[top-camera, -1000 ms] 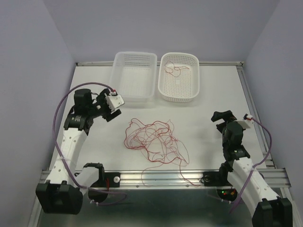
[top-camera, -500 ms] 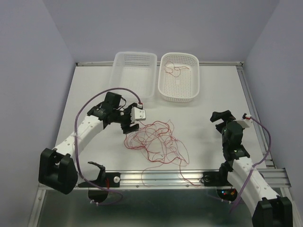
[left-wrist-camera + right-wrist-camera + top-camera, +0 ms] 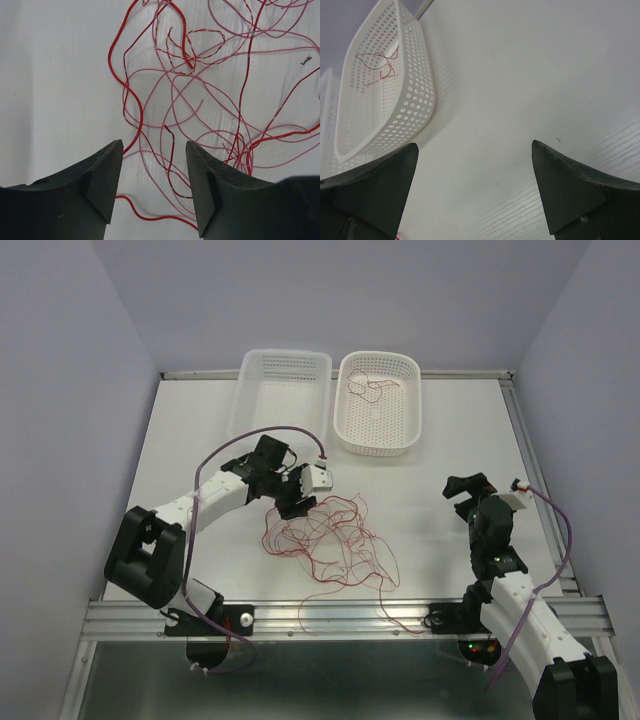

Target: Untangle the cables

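A tangle of thin red cables (image 3: 330, 540) lies on the white table in the middle; it fills the left wrist view (image 3: 200, 100). My left gripper (image 3: 297, 502) is open and hovers over the tangle's upper left edge, jaws apart with strands between and below them (image 3: 154, 150). One separate red cable (image 3: 368, 388) lies in the right white basket (image 3: 410, 405), also seen in the right wrist view (image 3: 379, 65). My right gripper (image 3: 468, 487) is open and empty at the right side, away from the tangle (image 3: 475, 150).
A clear plastic basket (image 3: 250, 400) stands at the back beside the white perforated basket (image 3: 405, 110). A long red strand (image 3: 395, 618) trails to the metal rail (image 3: 340, 615) at the near edge. Grey walls surround the table.
My left arm has swung from the left side rightward and down, bringing its open gripper over the tangle's upper left edge. The right arm has hardly moved.
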Action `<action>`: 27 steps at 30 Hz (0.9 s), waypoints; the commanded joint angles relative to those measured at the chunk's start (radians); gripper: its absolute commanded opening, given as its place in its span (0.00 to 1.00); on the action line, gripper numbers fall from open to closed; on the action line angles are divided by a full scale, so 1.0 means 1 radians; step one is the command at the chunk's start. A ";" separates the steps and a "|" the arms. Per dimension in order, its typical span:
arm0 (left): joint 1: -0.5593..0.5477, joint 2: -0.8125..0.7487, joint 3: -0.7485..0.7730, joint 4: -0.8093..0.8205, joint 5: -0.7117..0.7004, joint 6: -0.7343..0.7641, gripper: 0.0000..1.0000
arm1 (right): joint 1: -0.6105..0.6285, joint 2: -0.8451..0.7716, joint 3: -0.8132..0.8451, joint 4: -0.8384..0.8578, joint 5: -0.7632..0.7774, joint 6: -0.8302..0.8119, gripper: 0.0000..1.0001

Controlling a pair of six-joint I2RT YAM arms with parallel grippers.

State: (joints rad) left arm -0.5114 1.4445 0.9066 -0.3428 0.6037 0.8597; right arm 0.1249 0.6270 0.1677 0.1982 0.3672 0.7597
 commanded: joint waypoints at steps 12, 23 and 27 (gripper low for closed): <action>-0.026 0.074 0.074 -0.016 -0.030 -0.016 0.00 | 0.002 -0.007 -0.008 0.064 -0.007 -0.016 1.00; -0.024 -0.140 0.236 -0.018 -0.162 -0.157 0.00 | 0.002 0.203 0.012 0.374 -0.557 -0.183 1.00; -0.024 -0.170 0.311 -0.024 -0.217 -0.204 0.00 | 0.025 0.316 0.052 0.529 -0.781 -0.195 1.00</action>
State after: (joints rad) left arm -0.5308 1.3148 1.1404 -0.3645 0.4450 0.7212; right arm 0.1257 0.8837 0.1638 0.5014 -0.1368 0.6117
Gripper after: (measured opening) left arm 0.017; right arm 0.997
